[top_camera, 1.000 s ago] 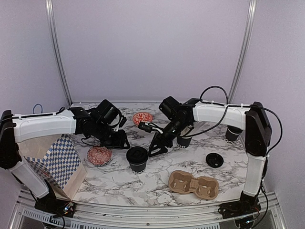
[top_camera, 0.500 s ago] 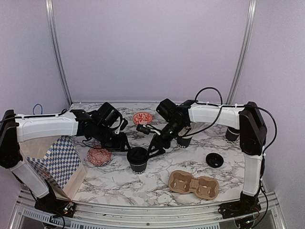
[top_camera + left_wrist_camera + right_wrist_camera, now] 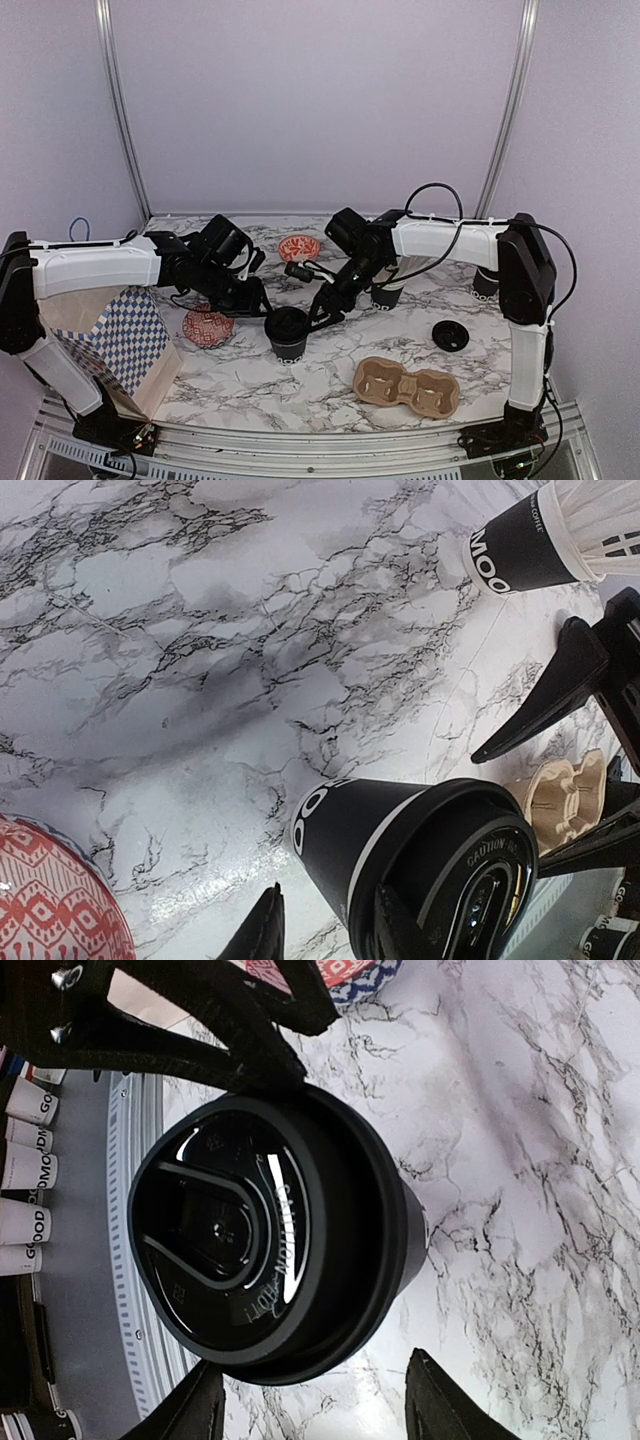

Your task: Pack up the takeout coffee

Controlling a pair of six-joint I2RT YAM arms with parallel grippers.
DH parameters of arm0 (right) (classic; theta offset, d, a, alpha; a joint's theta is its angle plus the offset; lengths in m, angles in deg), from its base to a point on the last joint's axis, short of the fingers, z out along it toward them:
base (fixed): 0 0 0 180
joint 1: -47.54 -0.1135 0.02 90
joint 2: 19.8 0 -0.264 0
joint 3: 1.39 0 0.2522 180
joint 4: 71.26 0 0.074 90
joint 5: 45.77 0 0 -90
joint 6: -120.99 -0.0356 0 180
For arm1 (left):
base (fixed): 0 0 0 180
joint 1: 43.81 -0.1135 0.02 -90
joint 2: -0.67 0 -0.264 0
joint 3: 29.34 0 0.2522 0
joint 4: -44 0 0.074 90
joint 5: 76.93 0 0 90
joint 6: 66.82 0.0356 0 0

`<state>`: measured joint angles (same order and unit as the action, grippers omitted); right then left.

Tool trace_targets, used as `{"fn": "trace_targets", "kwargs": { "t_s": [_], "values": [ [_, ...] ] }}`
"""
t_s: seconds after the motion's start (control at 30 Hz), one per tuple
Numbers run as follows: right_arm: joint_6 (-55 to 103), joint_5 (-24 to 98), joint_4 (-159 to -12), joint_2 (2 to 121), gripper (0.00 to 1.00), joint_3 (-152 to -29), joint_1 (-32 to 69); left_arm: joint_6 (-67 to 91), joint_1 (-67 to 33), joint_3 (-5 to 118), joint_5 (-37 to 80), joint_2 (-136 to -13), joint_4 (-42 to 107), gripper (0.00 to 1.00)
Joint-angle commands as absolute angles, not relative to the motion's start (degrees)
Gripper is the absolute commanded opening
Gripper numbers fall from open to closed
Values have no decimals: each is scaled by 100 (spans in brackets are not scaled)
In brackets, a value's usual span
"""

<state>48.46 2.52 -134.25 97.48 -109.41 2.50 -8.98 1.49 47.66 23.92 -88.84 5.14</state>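
Top external view: three black cups on the white marble-pattern table (image 3: 230, 392). Cup 1, the lidded black paper cup (image 3: 289, 335), stands upright at centre between both claws. Cup 2, a second black paper cup (image 3: 487, 283), is far right with its top hidden by the arm. Cup 3, the black cup of white sticks (image 3: 520, 550), stands behind the right arm. Lids: two, one fitted and one loose round black plastic lid (image 3: 450, 336) lying flat. One brown pulp two-hole carrier (image 3: 405, 387) sits at the near edge. Two bowls: red patterned bowl at the back (image 3: 299, 247) and red patterned bowl at the left (image 3: 207, 326). Left gripper (image 3: 263, 308): jaws partly apart, one finger across cup 1's wall, the other clear of it, nothing clamped. Right gripper (image 3: 313, 317): jaws wide, beside cup 1, no contact visible.
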Motion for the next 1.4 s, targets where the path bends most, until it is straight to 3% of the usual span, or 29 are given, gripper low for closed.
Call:
{"fn": "trace_targets", "kwargs": {
  "t_s": [0.0, 0.4, 0.8, 1.13, 1.37],
  "values": [
    [4764, 969, -13340, 9982, 59, -11095, 201, -911, 144, 4752, 2399, -8732, 432, 32],
    [4702, 1286, -13301, 10244, 57, -11136, 205, -994, 145, 4360, 2495, -9028, 443, 28],
    [4648, 3095, -13078, 10575, 51, -10946, 157, -1351, 302, 3579, 2398, -9076, 547, 22],
    [5208, 863, -13226, 9547, 55, -11150, 166, -878, 354, 4881, 2210, -9049, 519, 24],
    [5368, 1012, -13668, 9175, 61, -11580, 161, -603, 350, 5604, 2077, -9312, 410, 32]
  ]
}}
